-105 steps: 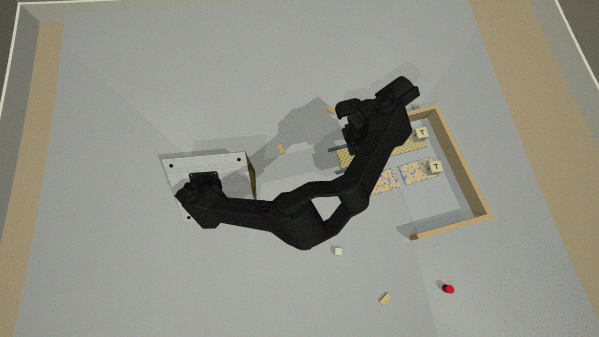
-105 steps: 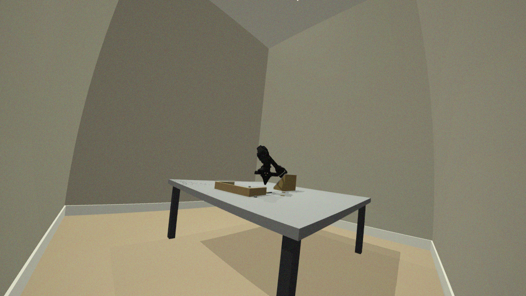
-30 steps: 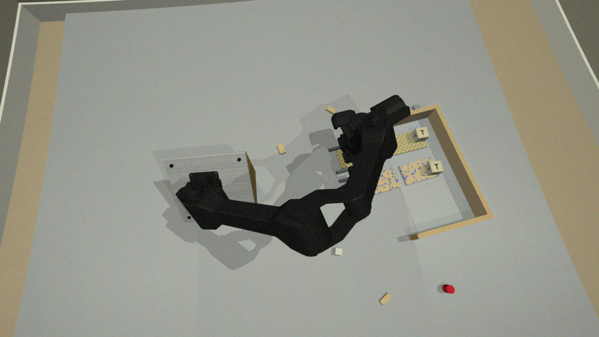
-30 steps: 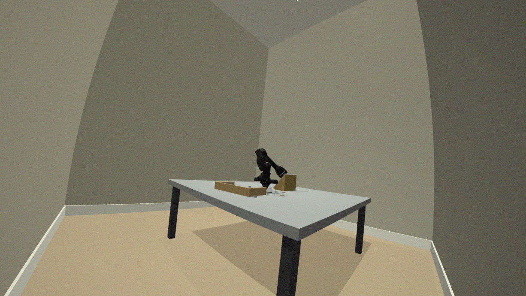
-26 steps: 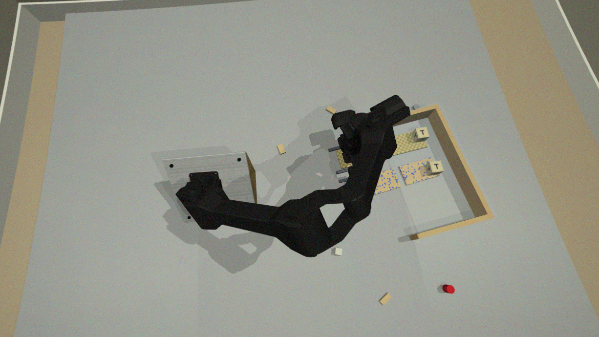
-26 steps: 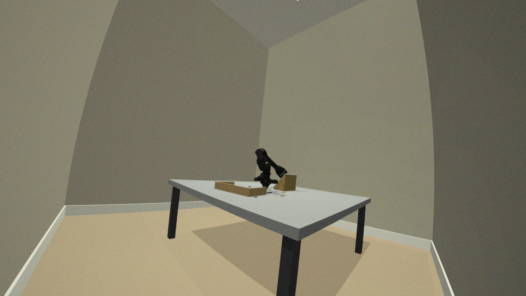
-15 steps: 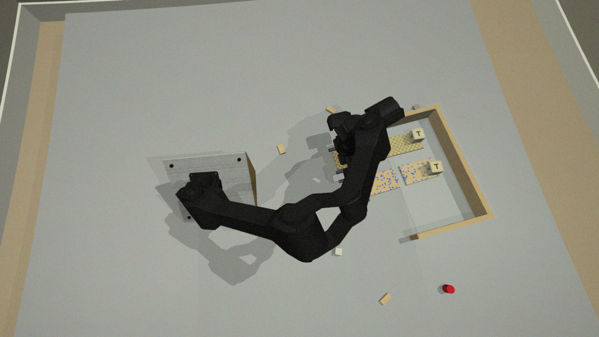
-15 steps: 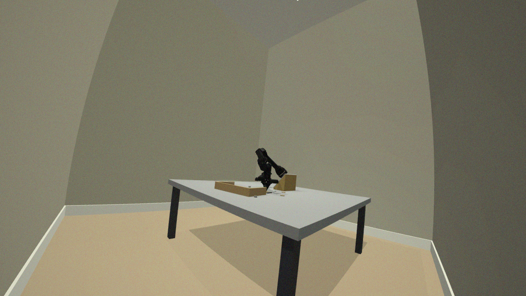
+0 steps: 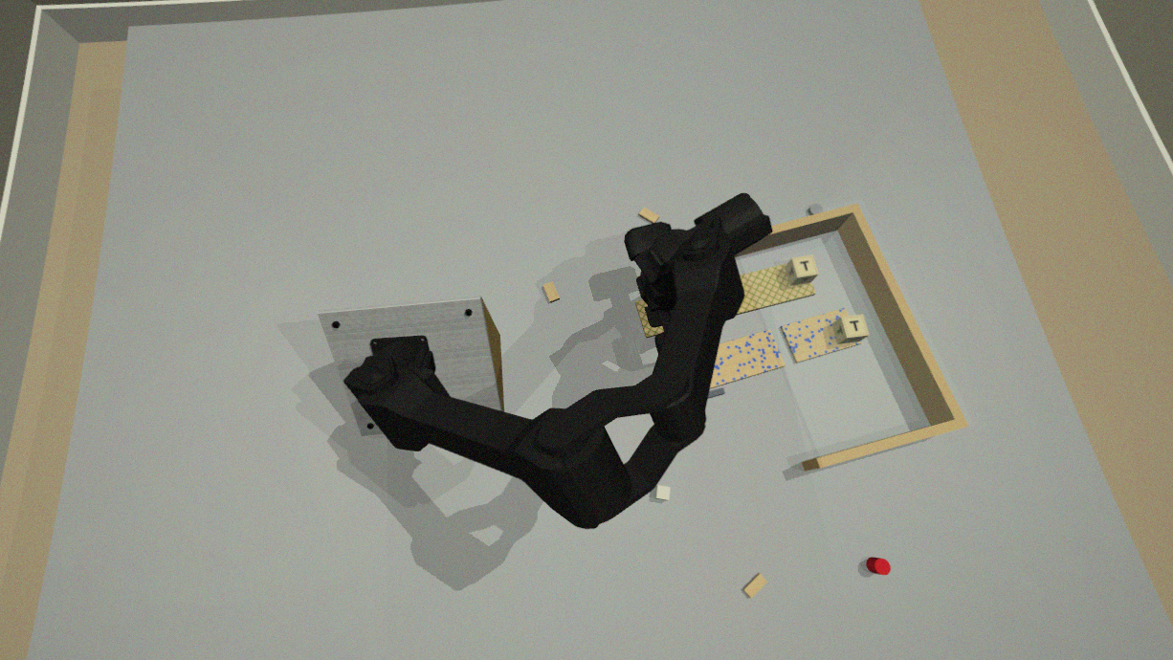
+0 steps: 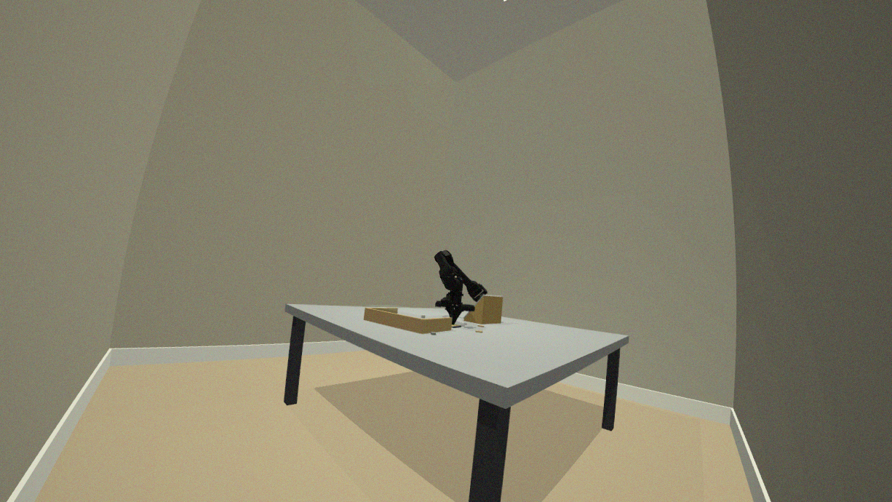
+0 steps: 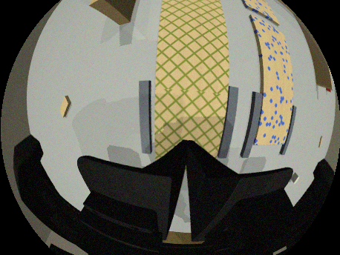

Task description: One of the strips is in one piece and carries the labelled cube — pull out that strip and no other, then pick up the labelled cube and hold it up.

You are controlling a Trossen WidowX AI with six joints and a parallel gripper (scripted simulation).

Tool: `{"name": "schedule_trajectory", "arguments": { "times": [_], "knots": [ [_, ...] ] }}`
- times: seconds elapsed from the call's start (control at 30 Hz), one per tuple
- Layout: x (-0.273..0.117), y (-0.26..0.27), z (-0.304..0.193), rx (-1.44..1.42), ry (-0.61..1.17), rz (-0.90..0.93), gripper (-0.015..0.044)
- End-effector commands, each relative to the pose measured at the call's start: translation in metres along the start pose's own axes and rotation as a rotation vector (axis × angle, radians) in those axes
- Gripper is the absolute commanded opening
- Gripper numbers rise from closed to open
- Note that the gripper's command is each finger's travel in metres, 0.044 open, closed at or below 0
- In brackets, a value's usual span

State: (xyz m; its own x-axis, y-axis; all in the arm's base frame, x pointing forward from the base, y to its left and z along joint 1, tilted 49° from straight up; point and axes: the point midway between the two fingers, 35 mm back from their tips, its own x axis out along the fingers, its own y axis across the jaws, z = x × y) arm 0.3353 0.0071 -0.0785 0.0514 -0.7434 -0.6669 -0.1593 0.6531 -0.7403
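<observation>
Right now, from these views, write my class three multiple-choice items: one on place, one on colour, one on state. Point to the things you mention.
1. Where is the red cylinder [image 9: 878, 566] [image 11: 328, 90]?
A inside the wooden frame
B outside the wooden frame [image 9: 909, 319] [image 10: 405, 321] [image 11: 111, 12]
C on the dotted strip [image 9: 746, 358] [image 11: 276, 85]

2. What colour are that strip's dots?
A blue
B red
C white

3. How does the gripper [image 9: 654, 318] [image 10: 454, 320] [image 11: 187, 144] stand?
A wide open
B half open
C shut

B: the top view shows it beyond the frame's walls.
A: blue specks cover the wood.
C: the fingertips meet in the wrist view.
</observation>
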Motion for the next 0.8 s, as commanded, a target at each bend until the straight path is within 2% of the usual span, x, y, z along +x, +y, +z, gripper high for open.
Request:
{"name": "schedule_trajectory", "arguments": {
  "times": [0.0, 0.77],
  "knots": [
    [0.003, 0.001, -0.012, -0.007, 0.014, -0.001, 0.0],
    [0.004, 0.001, -0.047, -0.009, 0.016, -0.001, 0.0]
  ]
}}
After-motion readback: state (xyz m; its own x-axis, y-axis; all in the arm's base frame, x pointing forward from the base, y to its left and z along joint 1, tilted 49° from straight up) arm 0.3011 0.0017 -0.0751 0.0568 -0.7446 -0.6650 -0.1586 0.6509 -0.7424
